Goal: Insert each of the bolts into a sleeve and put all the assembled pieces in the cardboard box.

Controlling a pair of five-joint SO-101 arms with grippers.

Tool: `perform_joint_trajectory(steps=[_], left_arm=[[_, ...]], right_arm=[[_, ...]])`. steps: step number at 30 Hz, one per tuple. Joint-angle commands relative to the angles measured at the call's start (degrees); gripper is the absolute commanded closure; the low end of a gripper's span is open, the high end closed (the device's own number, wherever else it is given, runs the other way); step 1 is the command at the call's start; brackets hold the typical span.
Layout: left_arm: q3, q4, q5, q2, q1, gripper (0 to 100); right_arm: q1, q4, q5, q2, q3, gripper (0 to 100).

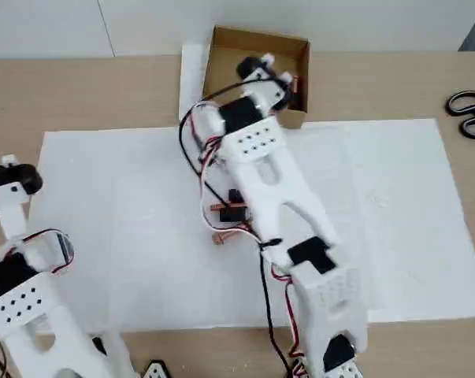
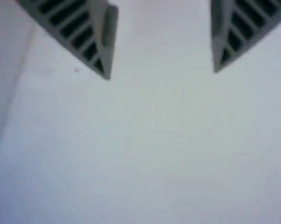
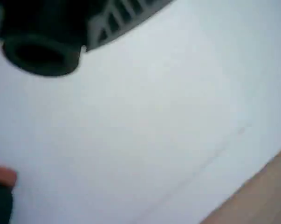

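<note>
Sleeve [image 3: 40,55], likely light, stiff, slick: I'd grip mid-barrel. Right tool [image 1: 272,77] pinches it at 12 o'clock; left tool [image 2: 161,72] spread.

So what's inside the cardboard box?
In the cardboard box I see bare brown floor on one side and a copper bolt along the right. An arm covers the middle, so any pieces underneath are hidden.

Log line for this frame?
left gripper: open, above sheet | right gripper: at box, sleeve by it, grip unclear | parts: loose on sheet
</note>
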Motion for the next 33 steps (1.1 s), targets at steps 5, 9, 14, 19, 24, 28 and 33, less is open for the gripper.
perform_joint_trajectory(steps=[5,9,14,19,24,28,33], left_arm=[[-7.87,6.59,0.35,-0.79,8.62,86],[-15.25,10.46,2.11,-0.7,11.6,86],[-21.49,14.59,4.04,1.23,16.18,86],[-26.77,18.37,6.51,11.52,18.11,86],[-30.81,20.4,6.59,17.85,19.6,86],[-31.16,20.4,7.03,17.85,22.95,86],[-31.08,20.4,7.65,17.85,24.35,86]], right_arm=[[9.36,10.51,10.73,-17.36,-1.32,99.5],[14.9,10.42,11.43,-23.34,5.8,99.5],[15.08,10.42,11.34,-31.16,18.73,99.5],[16.13,8.66,15.47,-37.67,30.24,99.3],[19.91,-4.26,29.45,-40.31,43.96,99.2],[21.58,-20.35,40.53,-40.75,56.0,99.4],[21.49,-32.66,54.59,-40.31,65.85,99.5]])
